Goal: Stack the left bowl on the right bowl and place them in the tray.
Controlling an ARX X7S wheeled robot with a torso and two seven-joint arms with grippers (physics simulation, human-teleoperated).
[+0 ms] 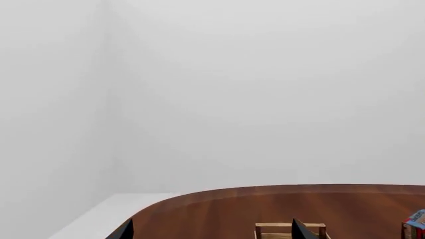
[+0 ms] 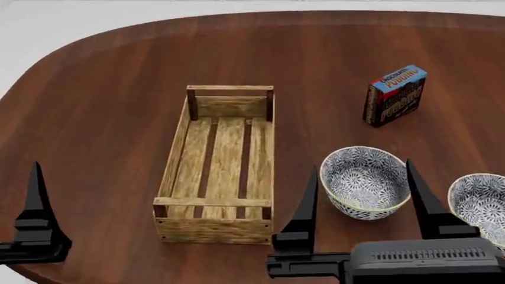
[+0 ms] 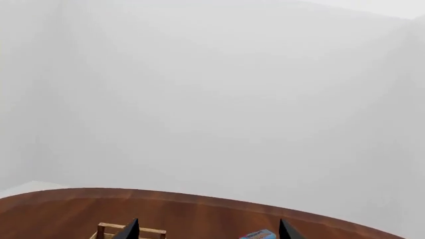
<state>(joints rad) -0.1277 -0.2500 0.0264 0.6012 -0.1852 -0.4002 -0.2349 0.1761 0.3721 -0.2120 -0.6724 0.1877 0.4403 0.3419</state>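
- While both arms sit low at the near edge of the head view, the dark wood table (image 2: 118, 89) carries four things.
- The tray (image 2: 217, 168), an oblong weathered-wood crate with slatted bottom, lies near the table's middle, long axis running away from the robot; nothing lies in it.
- Left bowl (image 2: 365, 182), patterned dark and white, stands upright just right of the tray, apart from it.
- Right bowl (image 2: 479, 204) stands at the view's right edge, partly cut off, close beside the left bowl; contact between them cannot be told.
- Chocolate pudding box (image 2: 394, 94) stands on edge beyond the bowls, well apart from the tray.
- Right pincer (image 2: 361, 195): fingers spread wide, one on either side of the left bowl as seen from the head; no contact seen.
- Left pincer (image 1: 209, 230): only one finger (image 2: 35, 198) shows in the head view, near the table's left front edge; the left wrist view shows two tips spread apart, holding nothing.
- Both wrist views show mostly blank wall, with the tray's far end and the pudding box at the lower border.
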